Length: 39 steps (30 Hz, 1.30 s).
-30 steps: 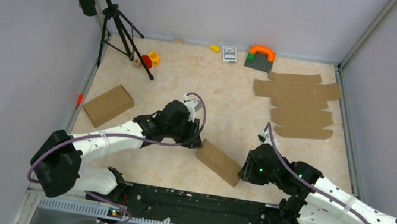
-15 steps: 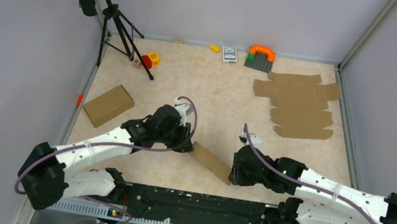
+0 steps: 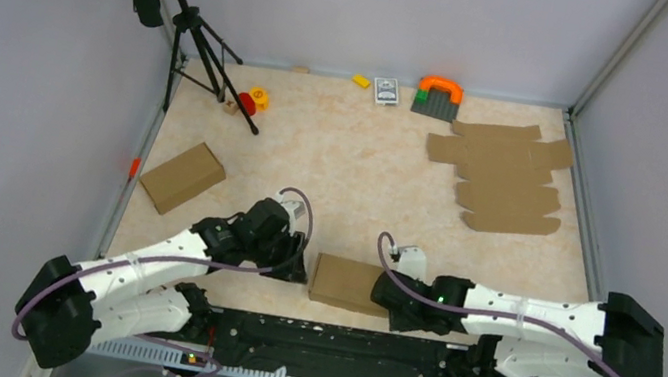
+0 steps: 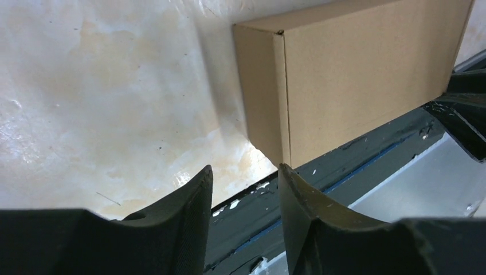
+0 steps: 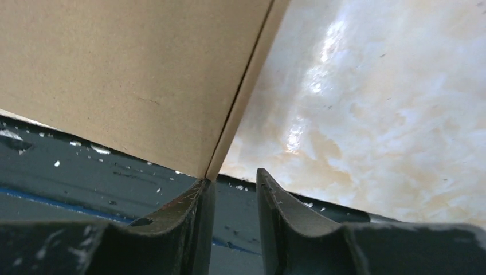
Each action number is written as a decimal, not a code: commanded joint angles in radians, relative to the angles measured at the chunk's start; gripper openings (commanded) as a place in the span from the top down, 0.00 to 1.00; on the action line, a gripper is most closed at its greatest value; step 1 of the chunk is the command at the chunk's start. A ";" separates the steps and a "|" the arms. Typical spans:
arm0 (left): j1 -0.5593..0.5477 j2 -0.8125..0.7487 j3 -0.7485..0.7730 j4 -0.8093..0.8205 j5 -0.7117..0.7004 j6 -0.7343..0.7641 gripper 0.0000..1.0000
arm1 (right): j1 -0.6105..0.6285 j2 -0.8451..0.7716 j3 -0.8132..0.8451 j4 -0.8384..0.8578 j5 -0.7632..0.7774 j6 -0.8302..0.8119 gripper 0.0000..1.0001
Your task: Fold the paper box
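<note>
I see the paper box folded up into a shallow closed rectangle. It lies flat on the table right at the near edge, about midway along it, with its long side roughly parallel to that edge.

My left tool is just beside the box's left end. In the left wrist view the box is ahead of the left tool, whose fingers are parted with nothing between them and no contact with the cardboard.

My right tool is at the box's right end. In the right wrist view the right tool has a narrow, empty gap between its fingers. A corner of the box comes down onto the tip of one finger, so this tool touches the box without clamping it.

Further out:
- A second closed brown box lies near the left edge.
- A pile of flat cardboard sheets is spread by the right edge, toward the far right corner.
- Along the far edge I can make out an orange arch, a small card deck and a yellow brick.
- A black tripod stands in the far left corner, with a red and yellow piece at its foot.
</note>
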 commanded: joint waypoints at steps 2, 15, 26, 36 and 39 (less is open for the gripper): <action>-0.002 -0.060 -0.002 0.097 -0.057 -0.080 0.48 | -0.022 -0.142 0.044 0.012 0.112 -0.020 0.64; 0.000 0.042 -0.028 0.258 -0.018 -0.201 0.26 | -0.292 -0.367 -0.095 0.193 -0.132 0.004 0.19; -0.001 0.102 -0.160 0.436 0.038 -0.285 0.20 | -0.347 -0.303 -0.289 0.466 -0.243 0.054 0.26; 0.001 0.109 -0.236 0.641 0.117 -0.357 0.19 | -0.421 -0.463 -0.426 0.551 -0.306 0.095 0.53; 0.003 0.112 -0.258 0.706 0.146 -0.381 0.19 | -0.436 -0.484 -0.448 0.551 -0.341 0.103 0.58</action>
